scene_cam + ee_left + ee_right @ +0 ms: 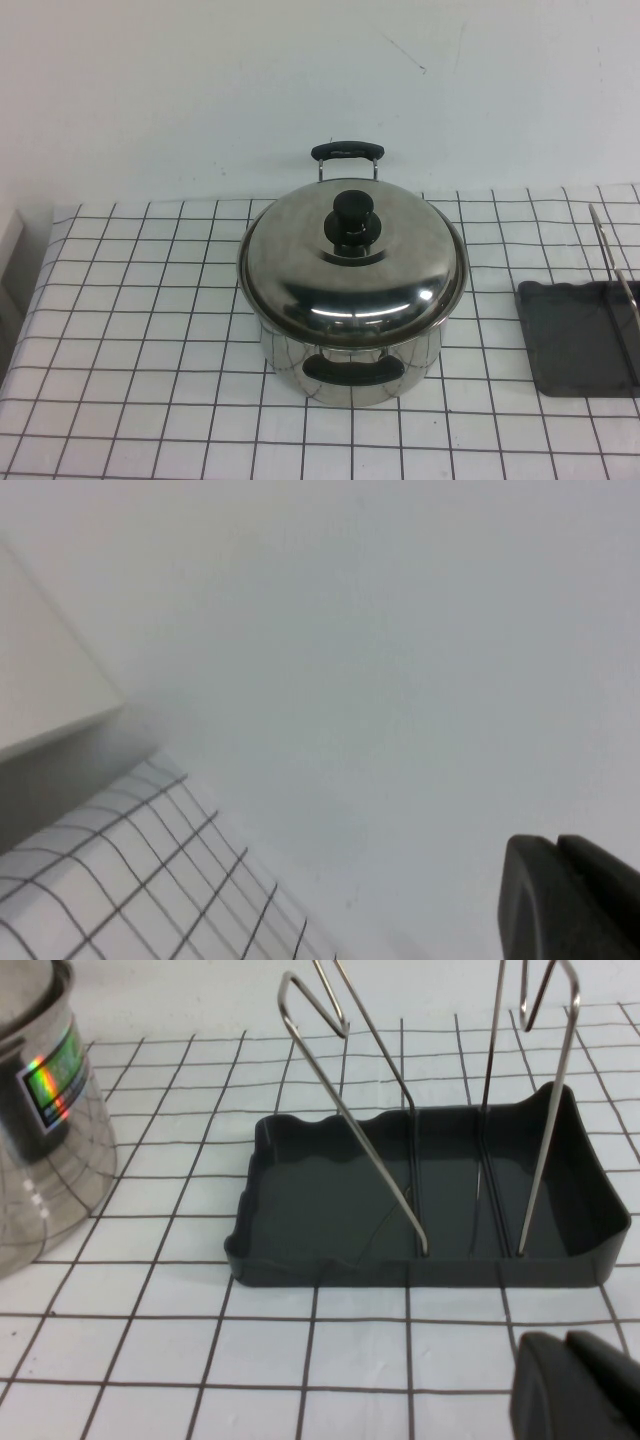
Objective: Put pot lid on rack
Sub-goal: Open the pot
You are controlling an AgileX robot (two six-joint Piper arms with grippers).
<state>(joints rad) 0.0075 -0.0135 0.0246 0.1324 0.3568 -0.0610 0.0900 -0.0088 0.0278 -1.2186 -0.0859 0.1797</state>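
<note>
The shiny domed pot lid (pixel 300 262) with a black knob (pixel 352 213) sits closed on the steel pot (pixel 352 362) at the middle of the table. The rack (pixel 577 335), a dark grey wavy-edged tray with thin upright wires (pixel 612 262), stands at the right edge; it also shows in the right wrist view (pixel 330 1200). My left gripper (pixel 560 852) is shut and empty, out of the high view, facing the white wall. My right gripper (pixel 568 1345) is shut and empty, low over the cloth just short of the rack.
A white cloth with a black grid (pixel 150 330) covers the table. The white wall (pixel 200 90) stands behind it. A pale box edge (pixel 8 240) sits at the far left. The pot's side (pixel 40 1120) shows beside the rack in the right wrist view.
</note>
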